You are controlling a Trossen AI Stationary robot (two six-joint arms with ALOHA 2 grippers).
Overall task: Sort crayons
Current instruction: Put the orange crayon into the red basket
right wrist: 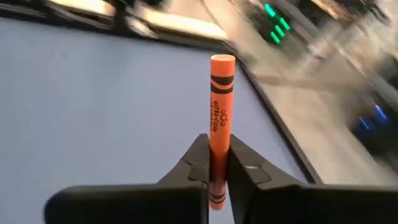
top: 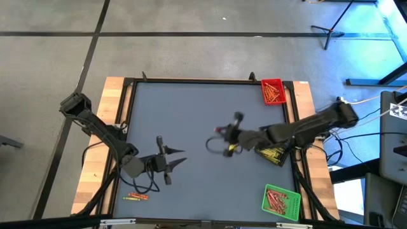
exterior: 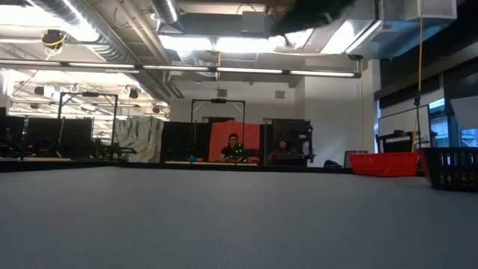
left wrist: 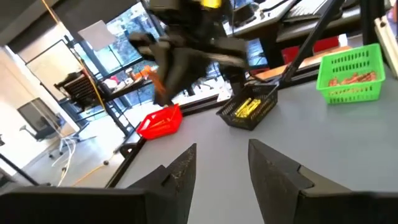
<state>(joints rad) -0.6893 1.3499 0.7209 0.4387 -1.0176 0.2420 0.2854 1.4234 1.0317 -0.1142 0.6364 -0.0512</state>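
Observation:
My right gripper (top: 222,135) hangs over the middle of the grey table (top: 191,114), shut on one orange crayon (right wrist: 221,99). My left gripper (left wrist: 221,168) stands open with nothing between its fingers, over the table's left near part (top: 173,159), and points toward the right arm. A few loose crayons (top: 135,196) lie flat on the table near its left near corner. Orange-red crayons fill the red tray (top: 272,91) and the green tray (top: 280,201). Yellow ones lie in the black tray (left wrist: 247,111). My right gripper pinches the orange crayon's lower end (right wrist: 217,163) between its two fingers. The crayon stands across the fingers, and its upper part juts out above them. The fingers come from the table's right side, slanting a little down. The crayon is lifted clear of the table.
The red tray sits at the far right corner, the black tray (top: 273,152) at the right edge under the right arm, and the green tray at the near right corner. A wooden frame (top: 114,108) borders the table. People sit in the room beyond (exterior: 234,147).

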